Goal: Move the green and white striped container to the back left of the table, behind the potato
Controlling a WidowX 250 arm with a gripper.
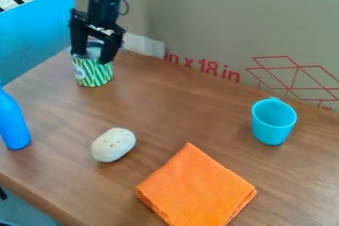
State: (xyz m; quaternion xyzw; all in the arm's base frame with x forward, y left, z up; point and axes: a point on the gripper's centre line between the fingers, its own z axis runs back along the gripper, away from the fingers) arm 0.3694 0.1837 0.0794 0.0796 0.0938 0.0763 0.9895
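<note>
"From your station, where do you see the gripper?"

"On my camera view, the black gripper (pixel 92 58) hangs at the upper left, directly over the striped can (pixel 96 75). It points down, almost in line with the can's upright long axis."

"Is it clenched or released?"

"I judge it released. Its two fingers (pixel 112 46) stand well apart, one at each side of the can's open top. They overlap the rim in my view, but whether they touch it, I cannot tell."

"And the can itself?"

"It stands upright on the brown table (pixel 172 101), near the cardboard wall (pixel 198 27). So the can lies below the gripper, not to its side. I have only this one arm, and the can is the thing nearest to it."

"What else is around?"

"Well apart from the can, I see a blue bottle (pixel 13 126) at the left edge and a pale oval thing (pixel 113 144) with dark spots. Nearer to me lies a folded orange cloth (pixel 197 189), and the turquoise cup (pixel 273 130) stands upright at the right."
</note>
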